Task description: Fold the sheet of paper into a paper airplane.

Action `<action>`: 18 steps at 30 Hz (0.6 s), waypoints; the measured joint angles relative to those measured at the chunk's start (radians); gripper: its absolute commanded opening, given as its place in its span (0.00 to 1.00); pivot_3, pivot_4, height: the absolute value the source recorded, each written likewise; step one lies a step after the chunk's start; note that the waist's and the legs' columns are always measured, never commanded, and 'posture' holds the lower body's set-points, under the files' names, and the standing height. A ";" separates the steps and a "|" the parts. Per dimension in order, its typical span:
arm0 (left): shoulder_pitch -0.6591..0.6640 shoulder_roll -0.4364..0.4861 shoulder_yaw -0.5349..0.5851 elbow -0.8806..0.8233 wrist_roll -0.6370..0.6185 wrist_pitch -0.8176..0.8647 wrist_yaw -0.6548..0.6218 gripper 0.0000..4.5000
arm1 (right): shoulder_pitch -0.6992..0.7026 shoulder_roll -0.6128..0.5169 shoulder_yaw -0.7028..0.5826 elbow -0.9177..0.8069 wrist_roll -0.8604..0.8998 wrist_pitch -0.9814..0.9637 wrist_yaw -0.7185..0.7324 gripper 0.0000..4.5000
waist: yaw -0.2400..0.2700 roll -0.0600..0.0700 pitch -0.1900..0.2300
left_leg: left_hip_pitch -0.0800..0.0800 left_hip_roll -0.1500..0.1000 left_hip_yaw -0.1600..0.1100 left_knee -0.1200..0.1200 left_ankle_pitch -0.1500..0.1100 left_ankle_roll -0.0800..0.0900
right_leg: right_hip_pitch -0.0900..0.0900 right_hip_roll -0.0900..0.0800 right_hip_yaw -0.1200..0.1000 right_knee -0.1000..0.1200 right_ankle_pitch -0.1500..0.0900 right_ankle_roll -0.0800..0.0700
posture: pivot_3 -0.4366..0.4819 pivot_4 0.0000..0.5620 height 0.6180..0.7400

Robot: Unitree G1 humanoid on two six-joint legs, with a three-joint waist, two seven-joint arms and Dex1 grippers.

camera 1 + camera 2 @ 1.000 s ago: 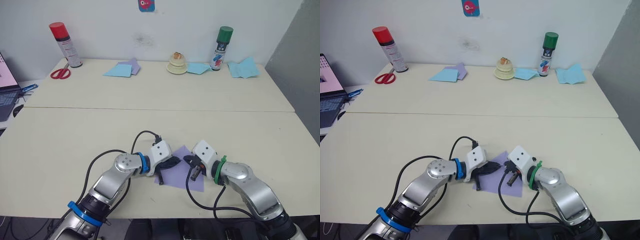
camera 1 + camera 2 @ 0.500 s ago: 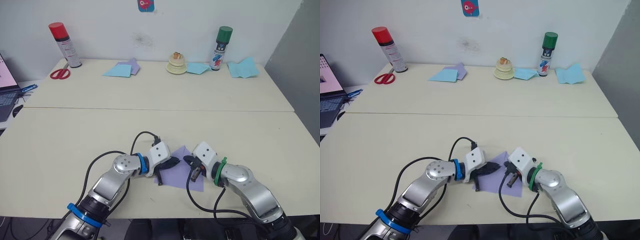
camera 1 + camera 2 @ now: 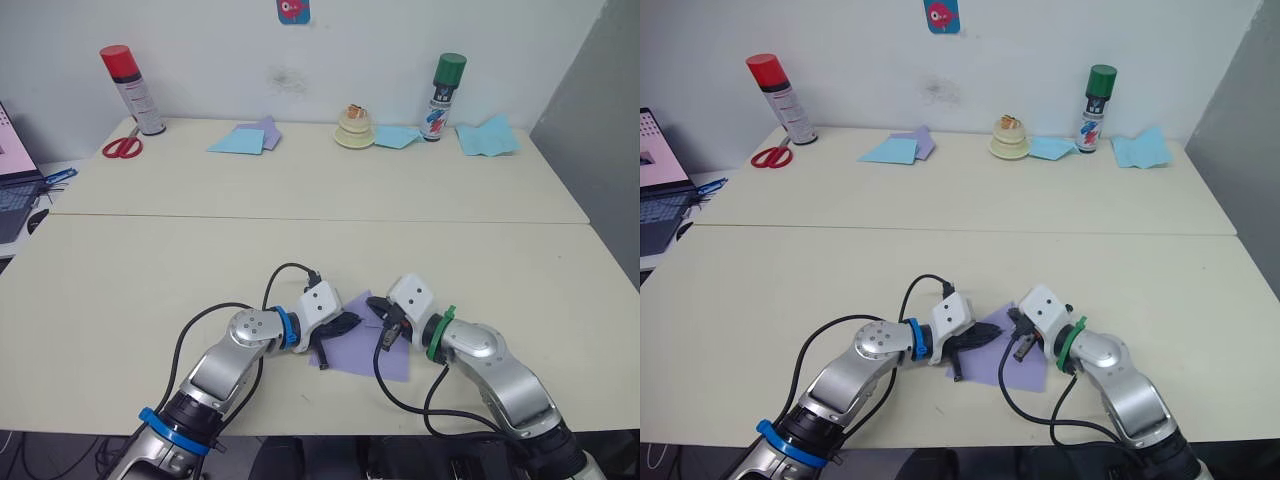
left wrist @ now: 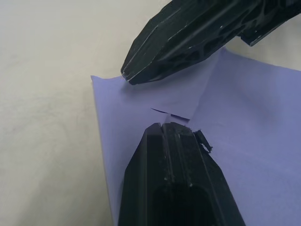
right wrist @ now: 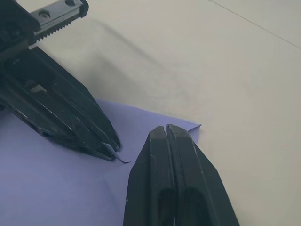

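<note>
Paper [image 3: 360, 345] lies flat near the worktop's [image 3: 150, 270] front edge; left claw [image 3: 349, 322], closed, pinches its folded flap, and right claw [image 3: 377, 309], closed and empty, hovers just above it.

The two head views look forward and down over the table [image 3: 150, 260]. Each wrist view sits close above the purple paper [image 4: 244, 117], facing the opposite arm; all share that paper.

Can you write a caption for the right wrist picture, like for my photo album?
Two shut black claws, the right claw hovering and the left claw holding a flap, at a creased purple sheet of paper on the table.
</note>
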 measured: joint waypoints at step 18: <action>0.014 0.000 0.009 -0.003 0.000 -0.019 -0.007 0.16 | -0.048 0.011 0.047 0.061 -0.033 0.031 0.009 0.00 | -0.001 0.000 0.000 | 0.001 0.000 0.000 0.000 0.000 0.000 | 0.000 0.000 0.000 0.002 0.000 0.000 | 0.48 0.27 0.88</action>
